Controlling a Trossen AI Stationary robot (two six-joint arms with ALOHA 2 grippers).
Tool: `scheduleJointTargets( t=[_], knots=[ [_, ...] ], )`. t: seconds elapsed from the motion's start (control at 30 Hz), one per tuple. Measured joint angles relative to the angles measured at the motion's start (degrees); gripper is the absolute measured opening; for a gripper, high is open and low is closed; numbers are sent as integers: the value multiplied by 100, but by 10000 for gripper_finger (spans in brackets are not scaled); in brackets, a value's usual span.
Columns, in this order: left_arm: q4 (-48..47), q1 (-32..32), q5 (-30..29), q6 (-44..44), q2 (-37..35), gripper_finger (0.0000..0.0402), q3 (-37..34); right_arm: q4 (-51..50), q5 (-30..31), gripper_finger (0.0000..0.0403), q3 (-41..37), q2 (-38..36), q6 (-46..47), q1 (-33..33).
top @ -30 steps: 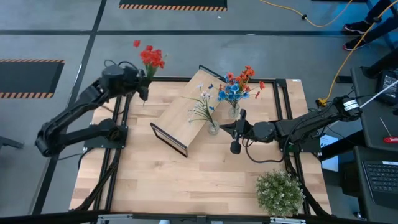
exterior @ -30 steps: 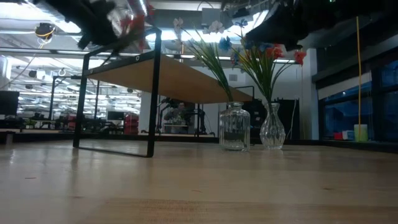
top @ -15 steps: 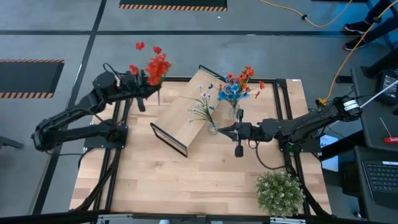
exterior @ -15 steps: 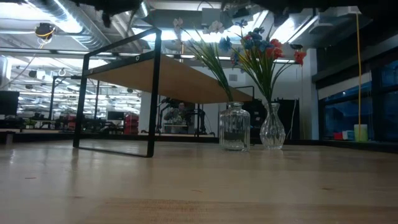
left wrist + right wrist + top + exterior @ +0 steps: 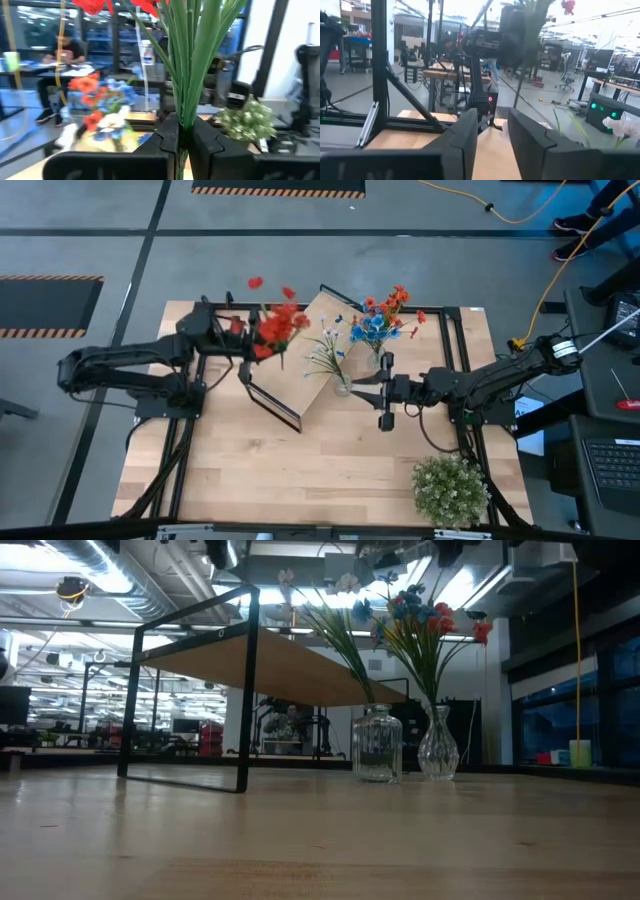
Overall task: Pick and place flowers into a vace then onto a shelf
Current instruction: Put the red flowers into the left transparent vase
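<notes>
Greenery sits nearest, the bushy plant (image 5: 451,489) at lower right of the overhead frame on the desk (image 5: 300,480). Mid-frame, the right hand (image 5: 379,394) hovers just beside two glass vases, its fingers (image 5: 465,135) parted a little and empty in its wrist view. The round jar (image 5: 377,744) carries white sprigs (image 5: 325,350); the slim vase (image 5: 438,746) carries blue and orange flowers (image 5: 383,320). Left of them stands the shelf (image 5: 300,355), tilted in frame. Above its left edge the left hand (image 5: 250,352) is clamped on the stems of the red flowers (image 5: 278,327). Judging by this, the step in hand is carrying the red bunch toward the right hand; next comes passing the stems squarely into its grip.
</notes>
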Motion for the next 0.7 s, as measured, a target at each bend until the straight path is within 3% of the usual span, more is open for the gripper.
scheduleJointTargets(
  t=[0.27, 0.7],
  knots=[
    [170, -726, -47, 145, 558, 16, 439, -250, -4, 133, 465, 156, 147, 0],
    [1175, -1390, -291, 373, 1328, 16, 469, -1227, 1, 134, 1933, 1290, -192, -23]
  ],
)
